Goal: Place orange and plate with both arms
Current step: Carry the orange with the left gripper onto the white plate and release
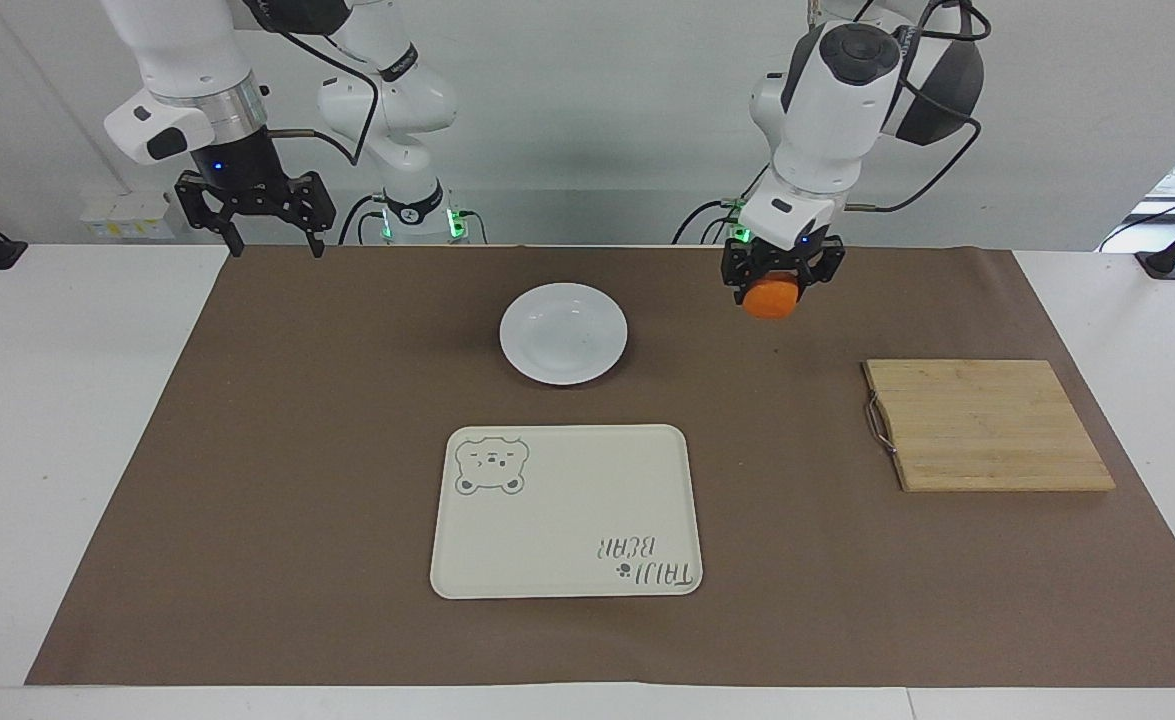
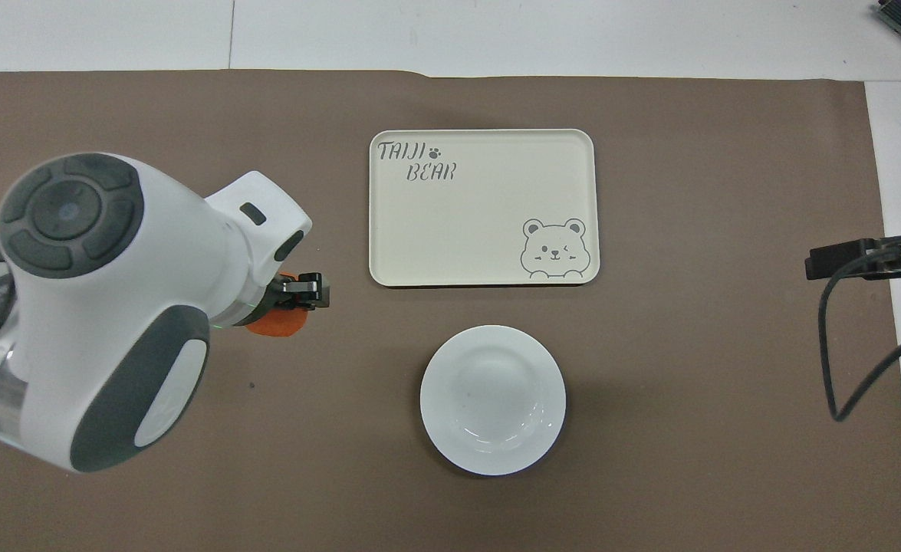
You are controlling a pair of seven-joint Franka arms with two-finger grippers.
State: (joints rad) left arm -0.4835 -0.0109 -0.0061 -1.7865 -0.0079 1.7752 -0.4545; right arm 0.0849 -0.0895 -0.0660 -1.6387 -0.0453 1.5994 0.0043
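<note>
My left gripper (image 1: pixel 771 290) is shut on the orange (image 1: pixel 771 299) and holds it in the air over the brown mat, between the wooden board and the white plate (image 1: pixel 563 333). In the overhead view the left arm covers most of the orange (image 2: pixel 280 325), and the left gripper (image 2: pixel 297 295) shows only partly. The plate (image 2: pixel 492 399) lies empty on the mat, nearer to the robots than the cream bear tray. My right gripper (image 1: pixel 254 215) hangs open and empty above the mat's edge at the right arm's end, waiting; only its side (image 2: pixel 841 259) shows in the overhead view.
A cream rectangular bear tray (image 1: pixel 565 511) lies on the mat farther from the robots than the plate. A wooden cutting board (image 1: pixel 985 424) with a metal handle lies at the left arm's end. A brown mat (image 1: pixel 347 430) covers the white table.
</note>
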